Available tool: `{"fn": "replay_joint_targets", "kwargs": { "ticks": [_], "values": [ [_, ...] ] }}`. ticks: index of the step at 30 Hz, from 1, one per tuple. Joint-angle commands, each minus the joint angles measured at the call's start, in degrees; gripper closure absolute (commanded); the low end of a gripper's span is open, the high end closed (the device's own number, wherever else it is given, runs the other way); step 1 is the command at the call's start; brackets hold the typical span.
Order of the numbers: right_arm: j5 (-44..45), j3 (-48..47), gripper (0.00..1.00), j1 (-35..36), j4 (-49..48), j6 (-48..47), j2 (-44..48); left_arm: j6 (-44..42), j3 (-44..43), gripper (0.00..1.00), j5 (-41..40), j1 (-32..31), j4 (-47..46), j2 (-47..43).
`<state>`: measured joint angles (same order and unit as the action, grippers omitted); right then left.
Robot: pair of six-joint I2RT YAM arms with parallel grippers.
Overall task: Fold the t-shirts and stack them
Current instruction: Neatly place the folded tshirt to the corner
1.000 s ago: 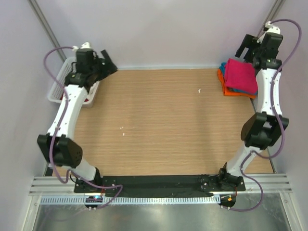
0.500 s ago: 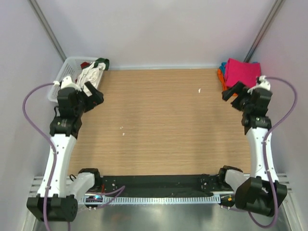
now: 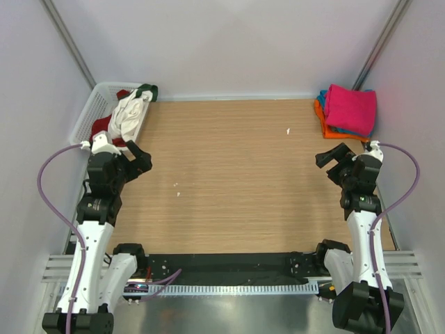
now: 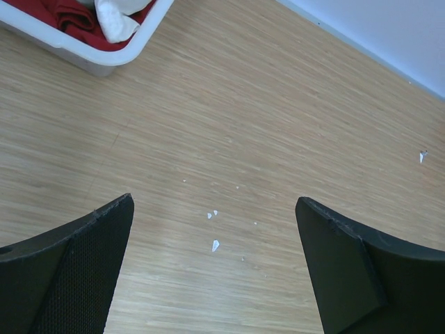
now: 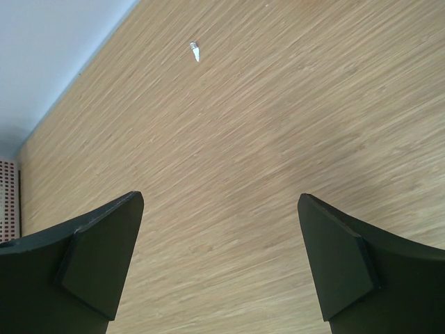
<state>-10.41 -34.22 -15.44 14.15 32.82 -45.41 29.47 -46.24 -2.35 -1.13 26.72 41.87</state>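
A rectangular light-brown wood-grain tabletop (image 3: 236, 174) fills the middle of the space. Plain pale lilac-grey walls (image 3: 229, 42) close it in on the far, left and right sides. Two slim grey metal poles (image 3: 66, 38) rise slantwise at the far corners. A few tiny white flecks (image 3: 176, 186) lie on the wood, one towards the far right corner, others left of centre. Beyond the near edge come ribbed aluminium rails (image 3: 407, 263), a white slotted strip (image 3: 236, 287) and a brushed metal sheet (image 3: 229, 313). The light is soft and even.

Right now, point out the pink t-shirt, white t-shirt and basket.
pink t-shirt (image 3: 350, 108): top external view, its folded upper face.
white t-shirt (image 3: 128, 115): top external view, crumpled middle.
basket (image 3: 85, 115): top external view, left wall.
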Motion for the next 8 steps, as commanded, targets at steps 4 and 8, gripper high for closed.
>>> {"fn": "replay_joint_targets", "kwargs": {
  "ticks": [4, 8],
  "values": [
    [0.1, -1.2, 0.00, 0.1, -2.6, -0.2, -0.4, -1.3, 0.9, 0.01, -1.5, -0.5, -2.6, -1.7],
    [-1.1, -3.6, 0.00, 0.1, -2.5, -0.9, -2.0, -2.3, 0.4, 0.00, -1.0, -0.5, -2.6, -1.9]
  ]
}}
